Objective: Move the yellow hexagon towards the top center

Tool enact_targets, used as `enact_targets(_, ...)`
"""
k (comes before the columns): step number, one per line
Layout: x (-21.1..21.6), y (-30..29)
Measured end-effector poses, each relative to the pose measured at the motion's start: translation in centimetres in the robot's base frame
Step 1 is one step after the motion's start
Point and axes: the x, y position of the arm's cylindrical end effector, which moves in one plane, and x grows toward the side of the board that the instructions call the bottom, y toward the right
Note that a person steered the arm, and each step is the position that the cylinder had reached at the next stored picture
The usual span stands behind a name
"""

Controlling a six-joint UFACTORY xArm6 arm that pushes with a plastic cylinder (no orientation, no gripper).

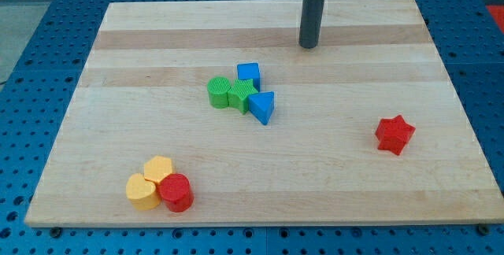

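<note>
Tip: my tip (308, 46) is seen at the far side of the wooden board (157, 66), a little right of centre; it is a plain dark rod with nothing to open or close, and nothing is held or touched by it.
Task block: the yellow hexagon (159, 168) is found near the left near corner, well apart from the tip, about half the depth of the board away.
Neighbours: the hexagon is pressed against a yellow heart-like block (142, 193) on its near left and a red cylinder (176, 193) on its near right.
Mid-board cluster: a green block (220, 93), a second green block (242, 95), a blue cube (249, 73) and a blue triangular block (263, 107) are huddled together, between the hexagon and the far centre.
Outlier: a red star (394, 134) is set alone on the right.
Approach advised: the tip would best be brought round to the hexagon's near-left side, between it and its two neighbours if room allows, so that only the hexagon is driven.
Path advised: a push far and rightward is judged needed, kept left of the cluster to avoid scattering it.
Surfaces: the blocks look matte and finely ribbed; the board is smooth pale wood with streaked grain, so easy sliding is expected.
</note>
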Motion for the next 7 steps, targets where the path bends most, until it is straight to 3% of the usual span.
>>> enact_targets(3,-0.8,-0.7)
enact_targets(5,9.1,-8.7)
enact_targets(7,12.5,-12.2)
